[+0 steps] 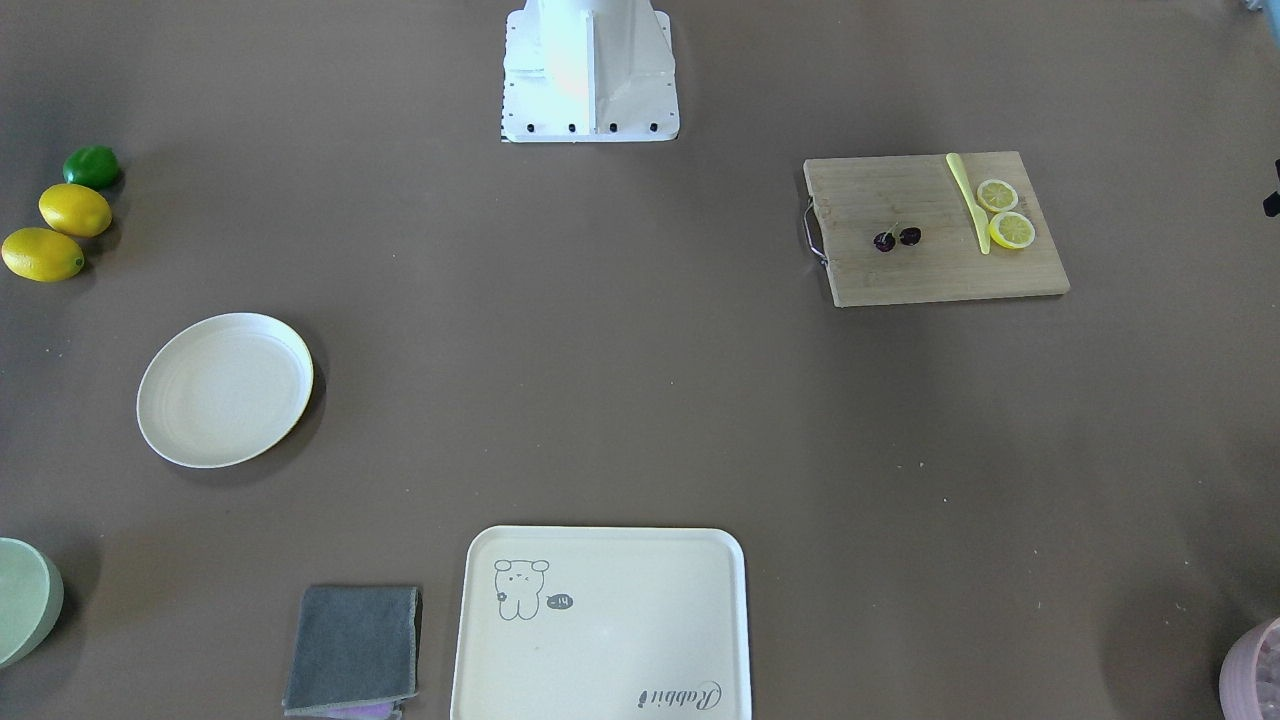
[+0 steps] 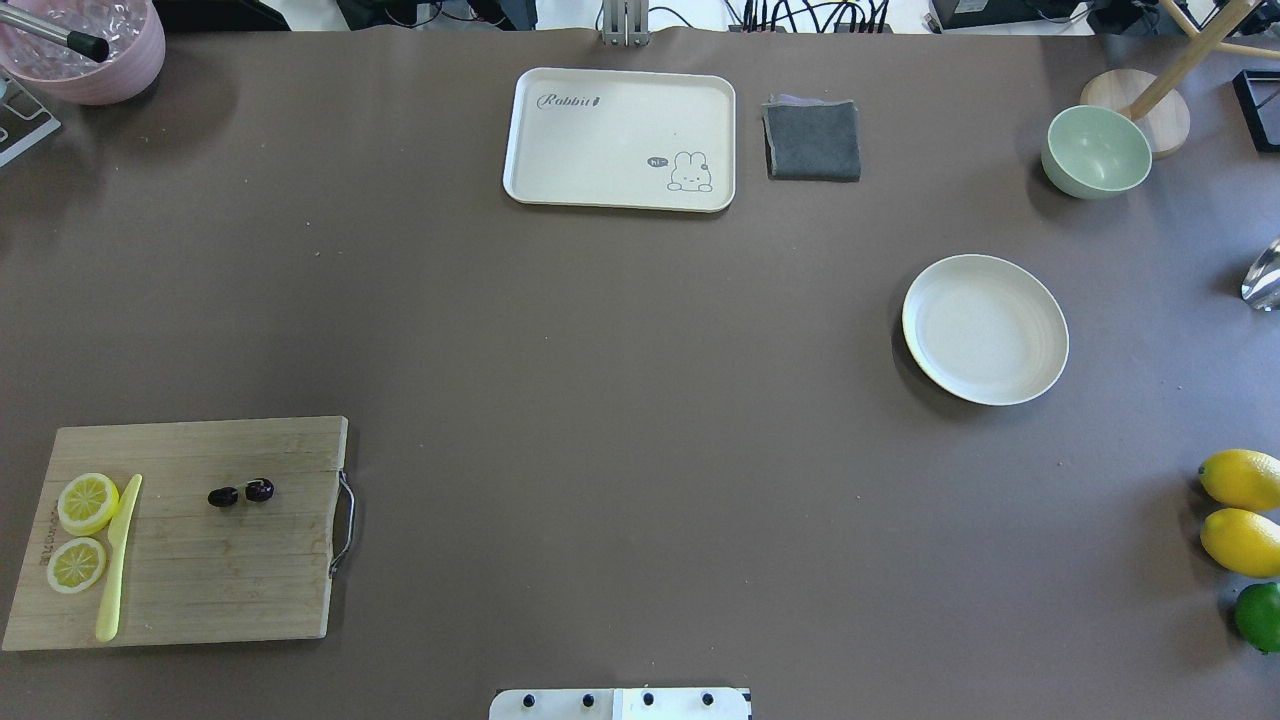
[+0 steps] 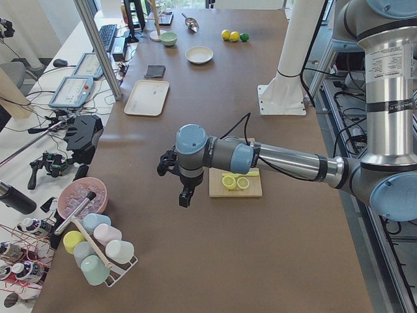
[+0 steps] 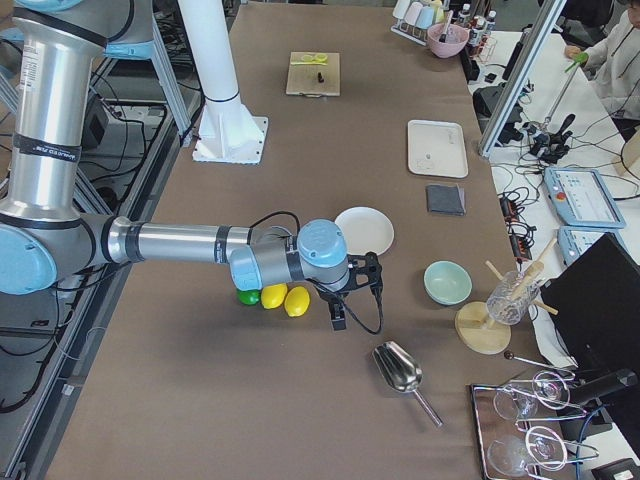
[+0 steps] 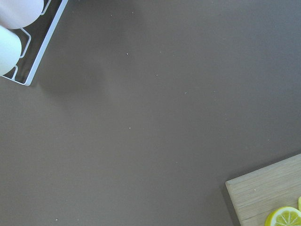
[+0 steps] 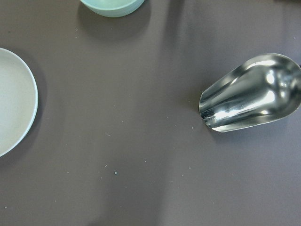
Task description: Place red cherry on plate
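The red cherry [image 1: 897,238] [image 2: 241,493], a pair of tiny dark fruits on one stem, lies on the wooden cutting board [image 2: 200,560] at the table's left end. The round cream plate [image 1: 225,388] [image 2: 985,330] stands bare on the right side; its rim also shows in the right wrist view [image 6: 19,103]. My left gripper [image 3: 184,197] hangs above the table just beyond the board, seen only from the side, so I cannot tell its state. My right gripper [image 4: 337,318] hovers beside the lemons, near the plate [image 4: 364,230], its state likewise unclear.
Two lemon slices [image 2: 85,500] and a yellow knife [image 2: 118,560] share the board. A cream tray [image 2: 620,140], grey cloth [image 2: 812,140] and green bowl [image 2: 1097,152] line the far edge. Lemons [image 2: 1240,480], a lime [image 2: 1260,615] and a metal scoop [image 6: 249,94] sit at the right end.
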You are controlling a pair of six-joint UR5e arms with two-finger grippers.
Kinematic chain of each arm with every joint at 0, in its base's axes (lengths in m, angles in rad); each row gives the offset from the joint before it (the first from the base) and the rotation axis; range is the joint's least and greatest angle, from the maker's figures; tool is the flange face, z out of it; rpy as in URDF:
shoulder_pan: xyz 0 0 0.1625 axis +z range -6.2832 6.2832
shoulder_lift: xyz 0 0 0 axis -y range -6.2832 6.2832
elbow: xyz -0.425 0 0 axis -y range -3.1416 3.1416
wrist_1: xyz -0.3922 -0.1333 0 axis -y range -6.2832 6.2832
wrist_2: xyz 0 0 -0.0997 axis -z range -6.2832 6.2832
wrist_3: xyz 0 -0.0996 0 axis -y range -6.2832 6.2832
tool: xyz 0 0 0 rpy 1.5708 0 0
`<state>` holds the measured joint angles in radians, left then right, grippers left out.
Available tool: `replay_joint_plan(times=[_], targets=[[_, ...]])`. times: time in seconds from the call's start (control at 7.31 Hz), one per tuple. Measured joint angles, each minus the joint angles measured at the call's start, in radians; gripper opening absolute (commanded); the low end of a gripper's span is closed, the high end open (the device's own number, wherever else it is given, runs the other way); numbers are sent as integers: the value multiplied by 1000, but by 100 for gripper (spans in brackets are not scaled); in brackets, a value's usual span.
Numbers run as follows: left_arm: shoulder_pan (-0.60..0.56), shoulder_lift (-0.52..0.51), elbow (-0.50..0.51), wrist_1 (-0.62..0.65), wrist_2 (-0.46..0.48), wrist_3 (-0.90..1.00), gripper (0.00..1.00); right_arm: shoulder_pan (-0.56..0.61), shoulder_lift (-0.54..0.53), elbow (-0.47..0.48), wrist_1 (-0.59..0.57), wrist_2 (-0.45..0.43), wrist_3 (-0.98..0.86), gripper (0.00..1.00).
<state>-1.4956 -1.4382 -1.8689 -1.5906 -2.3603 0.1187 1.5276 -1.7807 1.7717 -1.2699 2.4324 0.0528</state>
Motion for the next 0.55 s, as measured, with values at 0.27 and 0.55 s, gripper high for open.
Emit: replay_joint_plan(times=[0.27,0.55], targets=[[0,-2,13,-2,-1,-1,98,-26,5,8,8,46,2,100],[1,-4,14,-4,-5,-2,98,-53,6,21,9,75,20,99]])
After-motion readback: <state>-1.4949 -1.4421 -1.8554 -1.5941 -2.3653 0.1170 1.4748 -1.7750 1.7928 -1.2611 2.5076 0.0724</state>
